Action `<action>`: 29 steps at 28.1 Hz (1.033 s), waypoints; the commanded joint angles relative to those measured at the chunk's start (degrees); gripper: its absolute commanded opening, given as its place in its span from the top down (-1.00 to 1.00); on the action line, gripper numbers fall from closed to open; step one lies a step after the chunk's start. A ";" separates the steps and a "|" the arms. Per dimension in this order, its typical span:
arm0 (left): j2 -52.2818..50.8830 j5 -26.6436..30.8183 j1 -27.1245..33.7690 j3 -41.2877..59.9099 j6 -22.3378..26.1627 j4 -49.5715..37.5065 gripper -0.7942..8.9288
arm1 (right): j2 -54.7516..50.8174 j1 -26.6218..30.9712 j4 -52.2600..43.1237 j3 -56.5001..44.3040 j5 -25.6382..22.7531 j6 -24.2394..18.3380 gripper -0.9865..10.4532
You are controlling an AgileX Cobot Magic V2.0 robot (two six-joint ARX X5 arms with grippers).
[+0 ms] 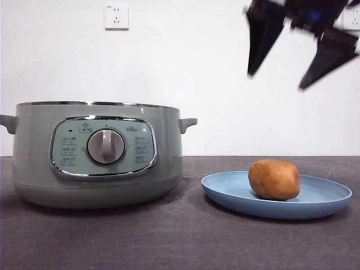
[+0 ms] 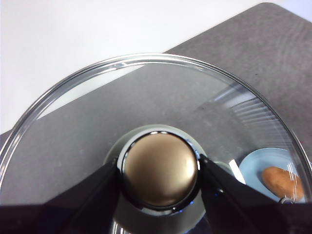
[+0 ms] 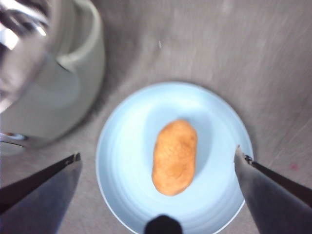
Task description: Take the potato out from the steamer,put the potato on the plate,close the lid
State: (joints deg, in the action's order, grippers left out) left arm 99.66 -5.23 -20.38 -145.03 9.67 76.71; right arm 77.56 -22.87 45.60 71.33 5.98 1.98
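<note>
The orange-brown potato [image 1: 274,179] lies on the blue plate [image 1: 332,197], to the right of the sage-green steamer [image 1: 95,157], which has no lid on it. My right gripper [image 1: 277,80] hangs open and empty high above the plate. In the right wrist view its jaws [image 3: 157,152] stand wide either side of the potato [image 3: 174,157] on the plate [image 3: 126,161]. My left gripper [image 2: 158,170] is shut on the knob [image 2: 158,156] of the glass lid [image 2: 97,112] and holds it in the air. It is out of the front view.
A white wall with a socket [image 1: 116,16] stands behind the dark grey table [image 1: 185,242]. The steamer's side handle [image 3: 87,34] is close to the plate. Through the lid I see the plate [image 2: 256,170] and potato [image 2: 280,183] below.
</note>
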 commanded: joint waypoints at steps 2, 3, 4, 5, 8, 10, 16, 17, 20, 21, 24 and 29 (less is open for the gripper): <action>-0.42 -1.49 0.13 0.20 1.05 2.67 0.85 | -5.60 0.02 -0.13 -0.22 -0.37 1.18 -0.11; -0.42 -1.51 0.13 0.55 1.05 2.62 0.85 | -6.91 0.09 -0.13 -0.22 -0.37 1.20 -0.11; -0.42 -1.51 0.13 0.98 1.05 2.56 0.85 | -7.96 0.24 -0.09 -0.22 -0.37 1.22 -0.11; -0.42 -1.51 0.13 1.46 1.05 2.32 0.85 | -8.72 0.42 -0.07 -0.22 -0.35 1.29 -0.11; -0.42 -1.53 0.13 4.42 1.05 0.87 0.85 | -11.52 1.16 0.04 -0.22 -0.37 2.19 -0.11; -0.42 -1.55 0.13 6.51 1.05 0.00 0.85 | -12.59 1.53 0.28 -0.22 -0.39 2.73 -0.11; -0.44 -4.13 0.13 14.29 1.09 -3.41 0.85 | -13.44 2.43 2.51 -0.22 -0.55 3.15 -0.11; -0.61 -4.13 0.13 15.96 1.09 -4.07 0.85 | -13.44 2.60 2.97 -0.22 -0.50 3.15 -0.11; -1.64 -4.17 0.15 21.90 1.09 -7.21 0.85 | -13.44 2.62 3.48 -0.22 -0.52 3.15 -0.11; -2.23 -4.17 0.17 24.26 1.09 -8.44 0.85 | -13.44 2.64 3.43 -0.22 -0.55 3.15 -0.11; -5.16 -4.20 0.20 33.27 1.07 -13.77 0.85 | -13.44 2.64 3.63 -0.22 -0.55 3.19 -0.11; -12.11 -4.20 0.20 47.78 0.70 -24.57 0.85 | -13.44 2.64 3.69 -0.22 -0.59 3.17 -0.11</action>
State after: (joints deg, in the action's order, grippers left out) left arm 88.38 -8.91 -20.29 -97.08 10.07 53.87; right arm 63.99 -20.23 49.52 71.33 5.54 4.73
